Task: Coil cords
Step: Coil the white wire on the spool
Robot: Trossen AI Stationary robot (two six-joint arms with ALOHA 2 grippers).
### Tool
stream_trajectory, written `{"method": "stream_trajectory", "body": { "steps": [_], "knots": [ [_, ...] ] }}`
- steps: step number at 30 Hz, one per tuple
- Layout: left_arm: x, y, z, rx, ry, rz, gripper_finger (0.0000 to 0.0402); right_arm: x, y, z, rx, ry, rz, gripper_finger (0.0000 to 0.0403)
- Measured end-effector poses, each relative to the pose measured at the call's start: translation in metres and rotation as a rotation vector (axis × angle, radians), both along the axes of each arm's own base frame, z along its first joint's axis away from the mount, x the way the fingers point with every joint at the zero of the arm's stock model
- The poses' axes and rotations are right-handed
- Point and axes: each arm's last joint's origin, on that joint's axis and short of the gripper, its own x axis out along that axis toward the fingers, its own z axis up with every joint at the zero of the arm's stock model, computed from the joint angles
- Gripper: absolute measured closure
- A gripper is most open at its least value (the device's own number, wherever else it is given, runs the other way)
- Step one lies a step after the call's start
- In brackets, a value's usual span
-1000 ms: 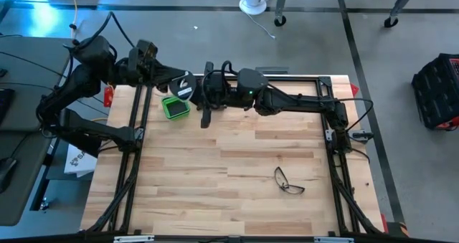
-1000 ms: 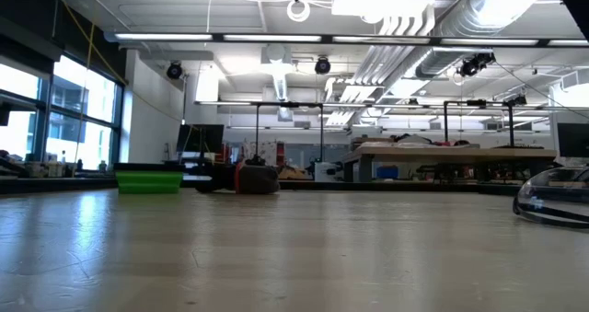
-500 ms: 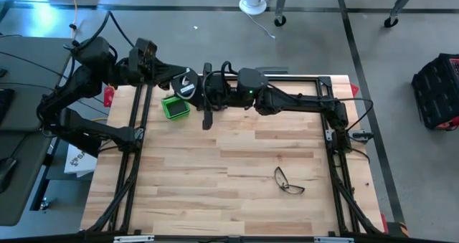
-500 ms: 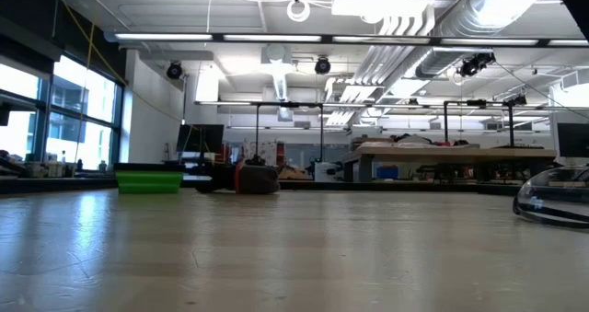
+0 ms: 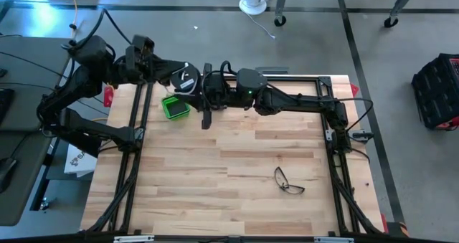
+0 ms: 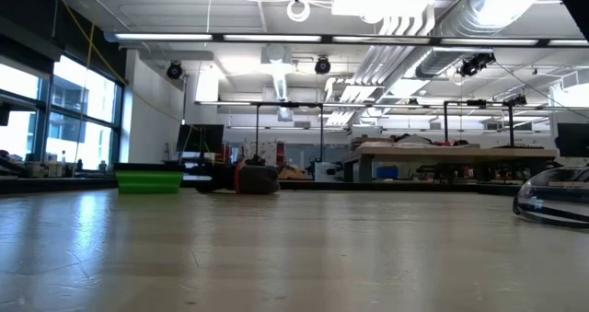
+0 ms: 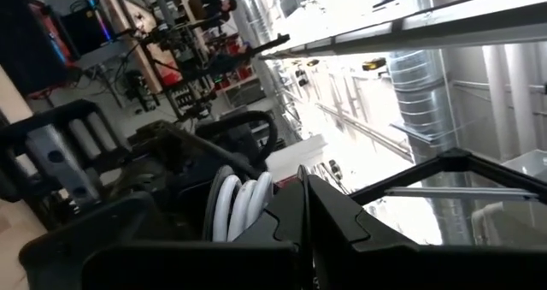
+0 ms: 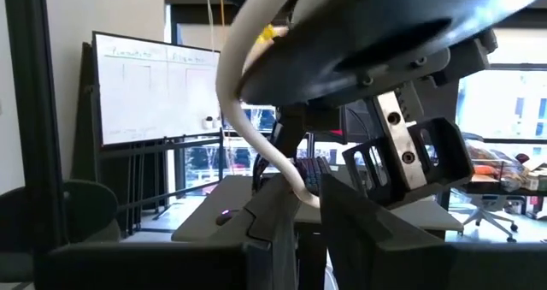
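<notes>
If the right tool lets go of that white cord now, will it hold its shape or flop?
Likely flop: in the right wrist view the white cord sags in a loose curve from the black reel to the right tool. It looks thin and light, so it may slip through loosely set fingers. The turns already on the reel in the left tool seem snug.

Left claw (image 5: 174, 77) grips reel (image 5: 186, 77) – right claw (image 5: 199, 94) just beside.
</notes>
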Motion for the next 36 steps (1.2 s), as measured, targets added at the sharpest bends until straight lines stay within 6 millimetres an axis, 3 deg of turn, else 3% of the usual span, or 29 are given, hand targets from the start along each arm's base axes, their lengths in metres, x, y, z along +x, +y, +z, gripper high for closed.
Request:
{"method": "stream_trajectory", "body": {
  "steps": [36],
  "knots": [
    [-0.0018, 0.0002, 0.0066, 0.012, -0.070, 0.020, 0.0402, 0.0016, -0.0008, -0.0052, -0.004, 0.049, -0.027, 0.0341]
  ]
}}
